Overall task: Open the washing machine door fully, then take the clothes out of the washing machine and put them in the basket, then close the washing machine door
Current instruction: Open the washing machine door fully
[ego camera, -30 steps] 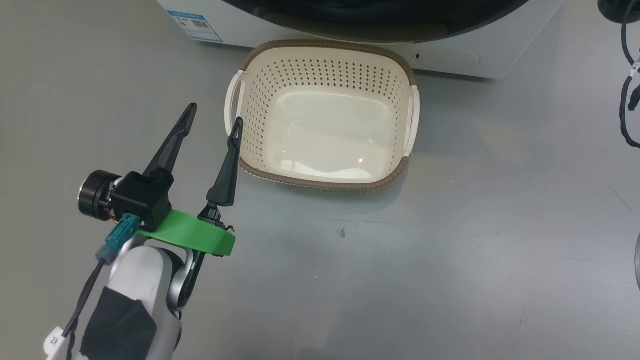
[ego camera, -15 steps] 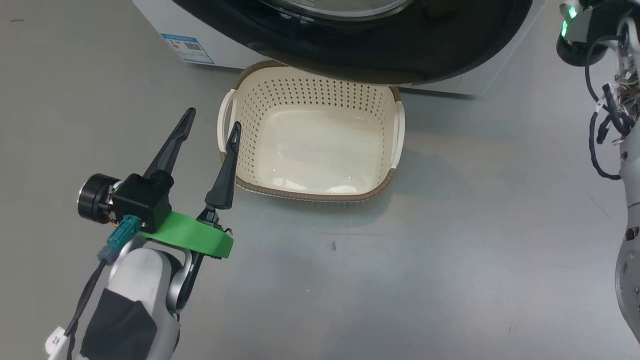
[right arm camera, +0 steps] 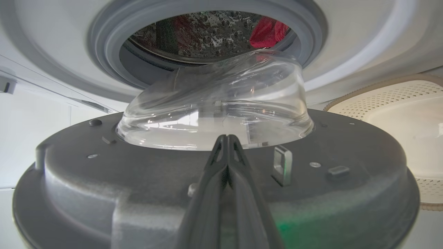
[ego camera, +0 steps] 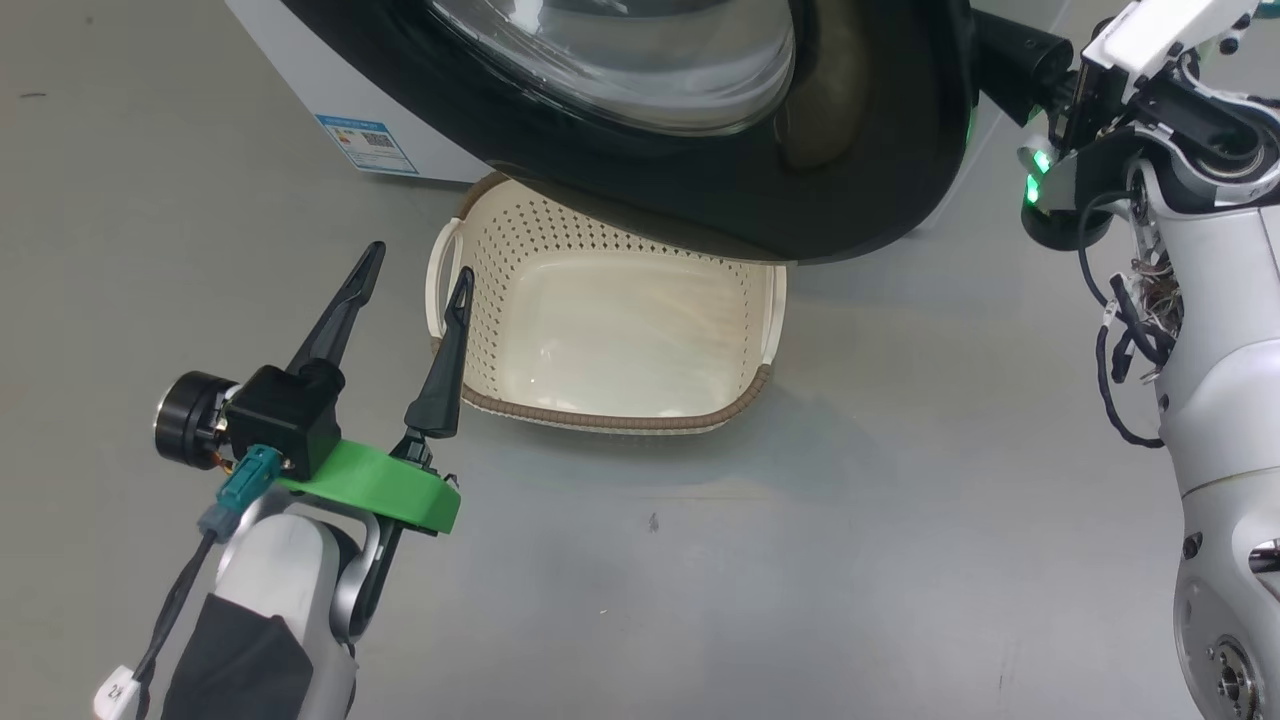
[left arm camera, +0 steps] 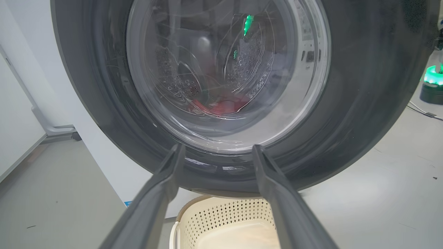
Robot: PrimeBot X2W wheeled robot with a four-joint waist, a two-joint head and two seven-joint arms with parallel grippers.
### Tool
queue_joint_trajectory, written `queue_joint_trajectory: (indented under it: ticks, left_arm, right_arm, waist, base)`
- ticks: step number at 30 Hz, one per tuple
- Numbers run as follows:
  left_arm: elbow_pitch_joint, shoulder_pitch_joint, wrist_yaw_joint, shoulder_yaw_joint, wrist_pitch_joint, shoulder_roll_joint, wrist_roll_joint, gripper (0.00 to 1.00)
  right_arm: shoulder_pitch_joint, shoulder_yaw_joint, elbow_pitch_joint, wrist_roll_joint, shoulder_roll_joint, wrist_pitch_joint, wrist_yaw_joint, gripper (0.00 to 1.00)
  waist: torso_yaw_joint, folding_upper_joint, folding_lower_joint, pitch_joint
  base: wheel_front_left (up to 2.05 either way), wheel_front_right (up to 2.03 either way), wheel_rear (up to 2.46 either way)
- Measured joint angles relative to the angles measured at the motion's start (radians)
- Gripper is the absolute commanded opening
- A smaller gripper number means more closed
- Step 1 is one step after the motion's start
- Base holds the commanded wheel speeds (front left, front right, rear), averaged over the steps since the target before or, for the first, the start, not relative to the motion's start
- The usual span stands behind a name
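Step, I judge: opening washing machine door (ego camera: pixel 600 190). My right gripper (right arm camera: pixel 226 141) pressed together at its inner face; left gripper (ego camera: pixel 420 260) spread beside basket (ego camera: pixel 620 420). Next: push door wider.

Before me the glossy black round glass-windowed door (ego camera: pixel 640 180) of the white front-loading washing machine (ego camera: pixel 310 70) stands ajar, overhanging the cream perforated plastic basket (ego camera: pixel 600 422) on the floor; red fabric clothes (right arm camera: pixel 268 33) lie in the drum.

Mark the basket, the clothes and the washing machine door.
the basket (ego camera: pixel 600 421): head view, on its brown near rim.
the clothes (right arm camera: pixel 268 33): right wrist view, on the visible patch of red fabric.
the washing machine door (ego camera: pixel 620 60): head view, on its clear glass window.
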Motion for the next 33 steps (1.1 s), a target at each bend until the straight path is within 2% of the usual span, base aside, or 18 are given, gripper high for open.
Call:
queue_joint_trajectory:
  ticks: [15, 33]
  left_arm:
    - [0.029, 0.040, -0.007, 0.010, 0.000, 0.000, 0.016, 1.00]
    - [0.069, 0.104, -0.008, 0.011, 0.000, 0.000, 0.018, 1.00]
  right_arm:
    - [0.162, 0.057, -0.119, 0.044, 0.037, 0.054, 0.000, 0.00]
    - [0.375, 0.144, -0.216, 0.125, 0.056, 0.061, 0.005, 0.00]
  waist:
    - [-0.015, 0.0000, 0.0000, -0.084]
    - [-0.016, 0.0000, -0.0001, -0.189]
  base:
    - [0.00, 0.00, 0.00]
    - [0.00, 0.00, 0.00]
